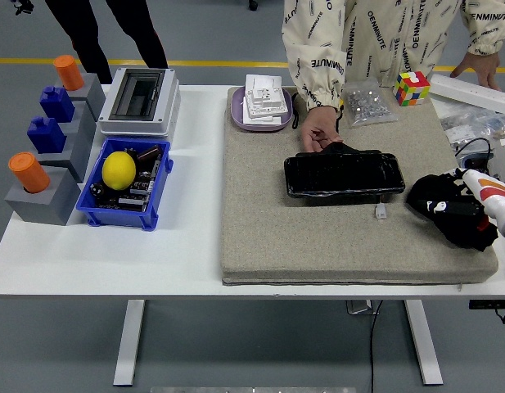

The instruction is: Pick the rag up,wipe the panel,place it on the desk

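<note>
A glossy black panel (344,174) lies flat in the middle of the beige mat (317,237). A person's hand (320,131) rests on its far left edge. The black rag (467,232) is a crumpled lump on the mat's right side, just right of the panel. My right hand (448,205) comes in from the right edge on a white and orange forearm, its fingers curled into the rag's top. Black hand and black rag blend, so the fingers are hard to separate. A small gap remains between rag and panel. My left arm does not show.
A small white connector (381,211) lies in front of the panel. At the mat's back stand a purple tray (238,113), a screw bag (368,105) and a colour cube (412,88). On the left sit a blue bin (158,196), a grey box (140,98) and grey blocks (56,196).
</note>
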Tool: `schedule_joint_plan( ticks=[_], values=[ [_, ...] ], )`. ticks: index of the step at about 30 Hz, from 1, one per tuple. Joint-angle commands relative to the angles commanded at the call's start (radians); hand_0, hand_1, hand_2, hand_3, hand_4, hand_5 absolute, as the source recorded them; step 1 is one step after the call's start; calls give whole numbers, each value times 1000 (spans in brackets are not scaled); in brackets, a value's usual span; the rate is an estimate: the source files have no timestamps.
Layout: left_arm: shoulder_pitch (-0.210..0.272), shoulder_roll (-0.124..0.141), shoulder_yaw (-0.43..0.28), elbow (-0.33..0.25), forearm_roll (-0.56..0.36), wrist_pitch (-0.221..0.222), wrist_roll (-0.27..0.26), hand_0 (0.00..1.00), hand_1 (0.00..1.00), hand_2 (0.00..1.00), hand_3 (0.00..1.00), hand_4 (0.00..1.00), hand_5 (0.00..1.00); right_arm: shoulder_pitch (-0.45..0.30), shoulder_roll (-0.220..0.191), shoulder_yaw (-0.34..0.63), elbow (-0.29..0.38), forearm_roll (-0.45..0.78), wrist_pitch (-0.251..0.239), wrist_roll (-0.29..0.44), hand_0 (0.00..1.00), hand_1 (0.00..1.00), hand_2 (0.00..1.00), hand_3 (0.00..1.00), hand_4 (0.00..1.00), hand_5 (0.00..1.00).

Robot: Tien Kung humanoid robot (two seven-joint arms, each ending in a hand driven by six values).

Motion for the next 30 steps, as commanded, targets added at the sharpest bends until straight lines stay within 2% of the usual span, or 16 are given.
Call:
schedule_joint_plan(
  ticks=[2,3,8,9,20,21,30],
  values=[
    [0,0,0,0,0,0,0,643,691,730,564,594,468,0,2,-1,0,1,-14,7,678,666,742,736,998,627],
    [0,0,-1,0,0,0,0,643,691,730,565,594,467,-1,4,-1,0,1,-23,11,624,632,712,704,998,491],
    [0,0,-1,0,-1,0,0,643,691,730,565,594,467,-1,5,0,-1,-1,-59,30,624,632,712,704,998,491],
    [0,-1,0,0,-1,0,0,643,691,730,566,594,468,-1,5,0,-2,-2,-63,32,592,613,693,652,998,441],
    [-1,0,-1,0,0,0,-2,643,691,732,566,594,469,-8,-1,8,-5,-9,-41,25,598,618,698,682,998,427],
    [-1,0,0,0,0,0,-2,643,691,730,565,594,469,-9,-3,10,-4,-10,-38,24,622,631,711,721,998,441],
    [-2,-1,0,0,-1,0,-3,643,691,731,566,593,468,-17,-20,24,-6,-17,-10,15,650,643,722,735,998,460]
  ],
)
